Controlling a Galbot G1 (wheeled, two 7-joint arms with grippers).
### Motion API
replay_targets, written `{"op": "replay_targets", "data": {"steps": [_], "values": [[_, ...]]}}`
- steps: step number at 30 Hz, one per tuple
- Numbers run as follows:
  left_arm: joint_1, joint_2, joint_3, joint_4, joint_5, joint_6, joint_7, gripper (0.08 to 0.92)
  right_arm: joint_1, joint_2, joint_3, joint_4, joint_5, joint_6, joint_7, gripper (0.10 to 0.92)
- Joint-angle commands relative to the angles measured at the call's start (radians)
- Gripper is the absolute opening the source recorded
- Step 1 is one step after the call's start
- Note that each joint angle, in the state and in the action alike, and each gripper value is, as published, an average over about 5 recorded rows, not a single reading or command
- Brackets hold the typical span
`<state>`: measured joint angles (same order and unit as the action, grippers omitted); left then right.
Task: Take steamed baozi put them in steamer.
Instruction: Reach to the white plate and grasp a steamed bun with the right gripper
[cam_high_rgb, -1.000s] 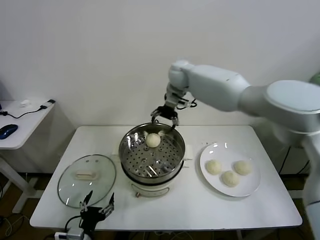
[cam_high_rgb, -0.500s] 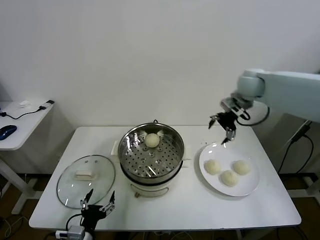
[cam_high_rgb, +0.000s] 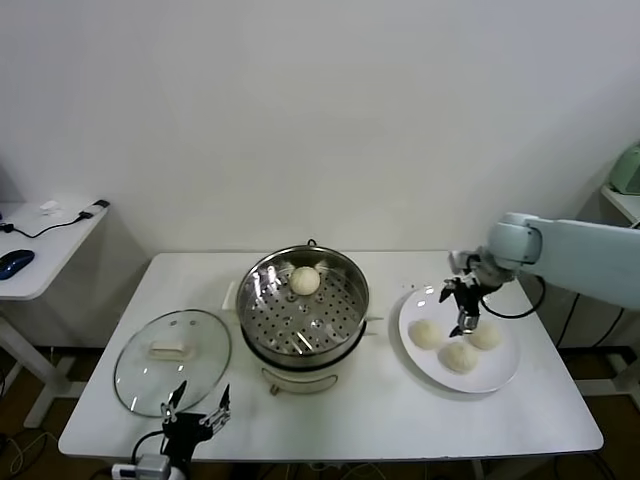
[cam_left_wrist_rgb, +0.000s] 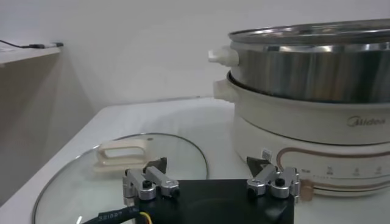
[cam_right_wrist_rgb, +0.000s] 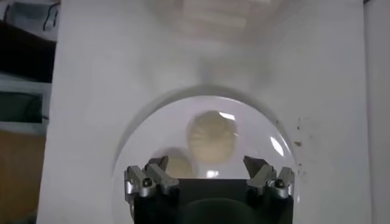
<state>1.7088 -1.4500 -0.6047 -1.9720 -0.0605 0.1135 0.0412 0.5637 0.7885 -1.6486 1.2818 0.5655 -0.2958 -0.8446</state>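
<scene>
The steamer (cam_high_rgb: 262, 318) stands mid-table with one baozi (cam_high_rgb: 305, 281) on the far side of its perforated tray. Three more baozi (cam_high_rgb: 425, 334) (cam_high_rgb: 459, 356) (cam_high_rgb: 486, 336) lie on the white plate (cam_high_rgb: 500, 372) at the right. My right gripper (cam_high_rgb: 465, 312) is open and empty, just above the plate's far side over the buns. In the right wrist view it (cam_right_wrist_rgb: 207, 169) hangs over one baozi (cam_right_wrist_rgb: 211, 137), with a second (cam_right_wrist_rgb: 180, 165) partly hidden by it. My left gripper (cam_high_rgb: 195, 415) is open and parked at the table's front edge, by the lid.
A glass lid with a cream handle (cam_high_rgb: 172, 358) lies flat left of the steamer; it also shows in the left wrist view (cam_left_wrist_rgb: 79, 176), next to the steamer's white base (cam_left_wrist_rgb: 317, 140). A side desk (cam_high_rgb: 40, 245) stands at far left.
My right arm swung from over the steamer to the right and came down over the plate. One baozi stays in the steamer. The left arm has not moved.
</scene>
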Motion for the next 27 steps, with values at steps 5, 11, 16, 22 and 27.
{"op": "replay_targets", "data": {"steps": [5,11,16,22,27], "values": [[0.005,0.001,-0.002,0.002,0.001,0.000,0.001,0.823,-0.217,0.082,0.143,-0.133,-0.067,-0.077,0.037,0.823],[0.004,0.003,-0.002,0.001,0.001,0.000,0.002,0.823,-0.237,0.096,0.158,-0.161,-0.091,-0.076,0.043,0.823],[0.002,0.003,0.001,0.004,0.002,0.000,0.002,0.823,-0.243,0.102,0.166,-0.178,-0.097,-0.071,0.042,0.822],[0.000,0.004,0.000,0.006,0.007,0.001,0.002,0.823,-0.245,0.105,0.173,-0.177,-0.093,-0.058,0.028,0.764],[0.002,0.002,0.001,0.003,0.015,0.000,0.002,0.823,-0.224,0.099,0.171,-0.167,-0.100,-0.049,0.011,0.659]]}}
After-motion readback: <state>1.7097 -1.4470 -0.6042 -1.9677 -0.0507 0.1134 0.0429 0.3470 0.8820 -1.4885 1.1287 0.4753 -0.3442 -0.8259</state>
